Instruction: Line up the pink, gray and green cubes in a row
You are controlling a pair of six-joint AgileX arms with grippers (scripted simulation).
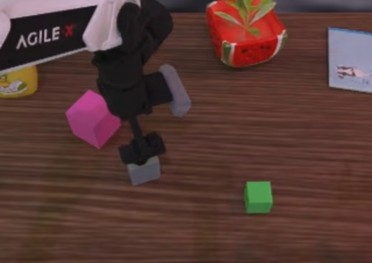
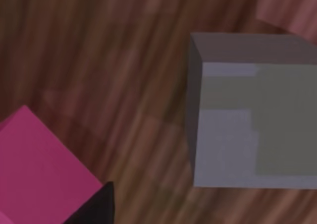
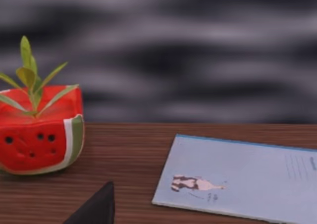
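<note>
Working my left gripper (image 1: pixel 141 151) over the gray cube (image 1: pixel 143 171), finger state indiscernible; pink cube (image 1: pixel 91 118) near, green cube (image 1: pixel 258 196) well apart: row unformed.

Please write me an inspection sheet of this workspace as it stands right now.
Surface: dark wood-grain table, no spills seen.
Job's things: pink cube at the left, tilted; gray cube just right of it, apart; green cube farther right, alone. No tidy row yet.
Clutter: watermelon-shaped planter with green leaves at the far edge; pale blue booklet at the right edge; yellow object at the left edge.
Grippers: left gripper directly over the gray cube; right gripper out of the top view, its camera facing planter and booklet.
Cables: nothing seen.
Surroundings: blurred dark backdrop behind the table.
</note>
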